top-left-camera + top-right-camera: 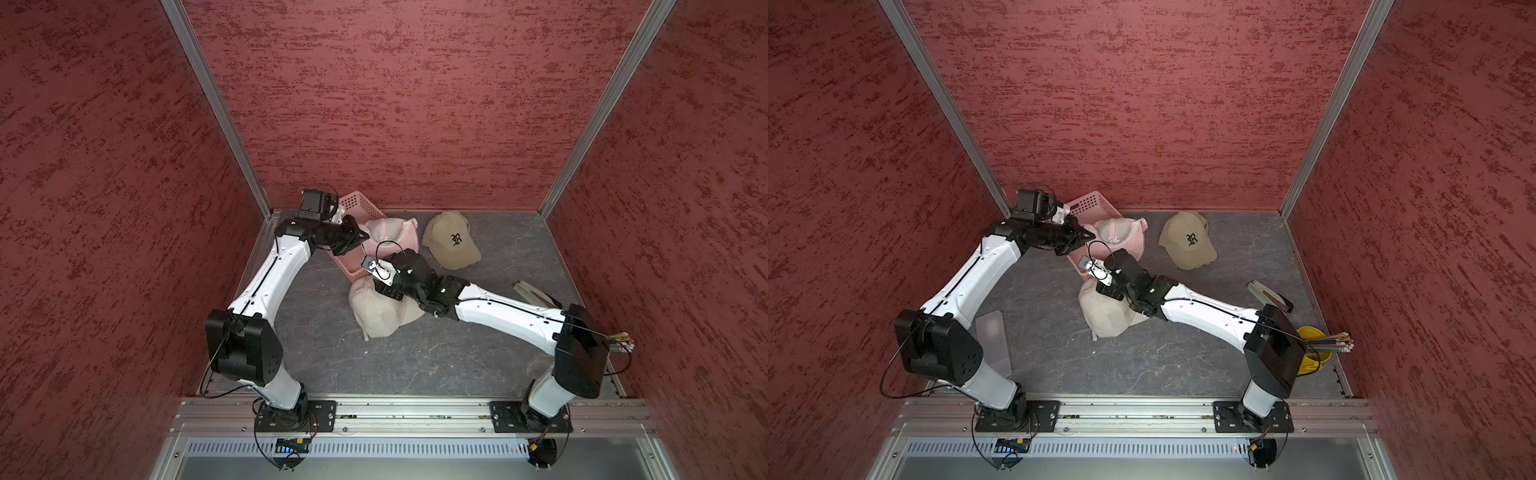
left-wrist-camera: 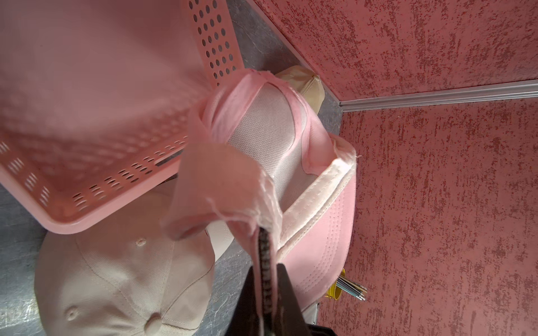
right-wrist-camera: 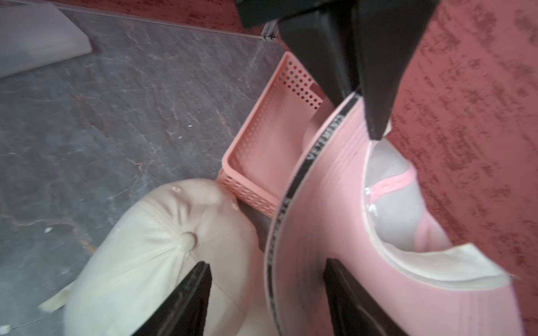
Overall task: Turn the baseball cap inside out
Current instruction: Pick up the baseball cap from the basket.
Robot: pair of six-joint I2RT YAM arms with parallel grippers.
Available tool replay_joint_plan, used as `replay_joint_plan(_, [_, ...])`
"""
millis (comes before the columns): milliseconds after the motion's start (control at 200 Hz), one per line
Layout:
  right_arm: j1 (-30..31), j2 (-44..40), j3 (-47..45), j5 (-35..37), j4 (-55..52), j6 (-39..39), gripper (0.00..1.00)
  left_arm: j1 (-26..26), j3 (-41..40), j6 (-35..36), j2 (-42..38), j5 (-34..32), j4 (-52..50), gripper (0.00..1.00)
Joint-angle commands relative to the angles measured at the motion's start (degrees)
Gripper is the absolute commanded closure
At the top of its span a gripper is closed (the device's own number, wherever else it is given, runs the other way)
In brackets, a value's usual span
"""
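The pink baseball cap (image 1: 390, 237) hangs at the back left, above the pink basket (image 1: 357, 203). Its crown (image 2: 262, 131) shows pale mesh lining and pink seam tape on the inside. My left gripper (image 2: 266, 264) is shut on the brim's edge, on the black lettered band; in a top view the left gripper (image 1: 363, 237) sits at the cap's left side. My right gripper (image 3: 266, 264) is open and hovers over a cream cap (image 3: 163, 250). The pink brim (image 3: 334, 203) runs between its two fingers, and neither finger presses it.
The cream cap (image 1: 378, 311) lies mid-table under the right wrist. A tan cap with a black letter (image 1: 451, 241) lies at the back right. A yellow cup of pencils (image 1: 1312, 349), a folded tool (image 1: 1268, 296) and a pale sheet (image 1: 994, 340) sit near the sides.
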Motion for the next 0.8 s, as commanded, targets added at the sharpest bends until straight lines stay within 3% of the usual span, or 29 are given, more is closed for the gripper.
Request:
replay_joint_plan(0, [-0.3,0.7,1.8,7.9,8.2,-3.0,0.48,-0.5,-0.6,1.1,-2.3,5.9,-1.1,1.00])
replay_joint_plan(60, [-1.1,0.7,1.9,7.5,7.6,-2.5,0.64,-0.6,-0.9,2.1,-2.6,6.6,-1.3,1.00])
replay_joint_plan(255, [-2.3,-1.9,0.7,4.1,3.5,-1.3,0.92,-0.5,1.0,7.7,-2.2,5.7,-4.4,1.00])
replay_joint_plan(301, [-2.7,-2.9,0.7,2.9,2.2,-0.4,0.97,-0.4,1.8,9.1,-2.1,4.5,-5.1,0.85])
replay_joint_plan(391, [-3.9,-4.1,1.4,1.6,-1.3,2.6,0.99,-0.1,3.4,11.0,-2.4,3.6,-5.6,0.69])
replay_joint_plan(446, [-4.9,-4.4,2.8,0.9,-4.6,5.0,1.00,0.3,5.2,12.2,-2.8,2.1,-7.1,0.52])
replay_joint_plan(526, [-6.6,-4.7,4.9,0.7,-8.5,8.3,1.00,1.4,8.5,14.1,-3.7,0.0,-9.6,0.43])
replay_joint_plan(661, [-10.2,-5.3,9.9,-2.2,-14.5,15.3,1.00,3.3,13.7,20.3,-6.5,-3.3,-12.8,0.42])
replay_joint_plan(731, [-12.7,-5.2,14.3,-9.4,-19.7,18.4,1.00,2.4,14.7,28.2,-8.4,-8.7,-13.1,0.43])
replay_joint_plan(791, [-14.8,-4.8,18.4,-17.4,-25.3,18.5,1.00,1.9,13.4,35.6,-10.1,-9.3,-11.5,0.42])
